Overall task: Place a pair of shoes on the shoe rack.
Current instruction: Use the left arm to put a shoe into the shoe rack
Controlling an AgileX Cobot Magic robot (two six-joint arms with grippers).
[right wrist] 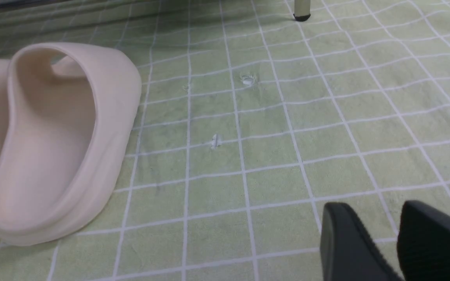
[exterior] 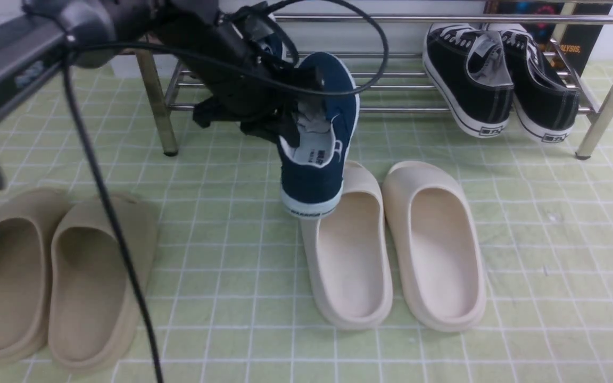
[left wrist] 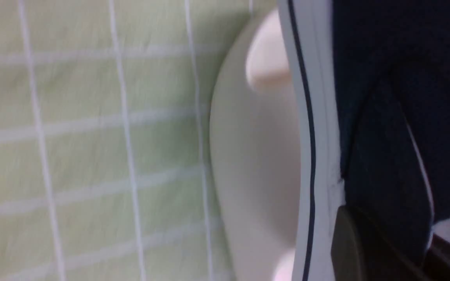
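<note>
One navy-blue shoe is held clear of the desk by the left hand, which is clamped on its side wall beside the opening. It hangs heel-down in front of the shoe rack, just over the toe of the cream slides.

The carrying step is judged to be in hand. Next, the shoe would need to be raised, levelled and moved forward onto the bars left of the black sneakers, where room is seen. Its mate cannot be made out with certainty (only a scrap of blue shows behind the left arm).

The canvas is dark and matte. The rubber sole is white with a thin dark stripe and is marked "WARRIOR" at the heel. White lining and grey paper are seen inside.

The right hand is seen low over the desk, fingers parted, with nothing between them.
</note>
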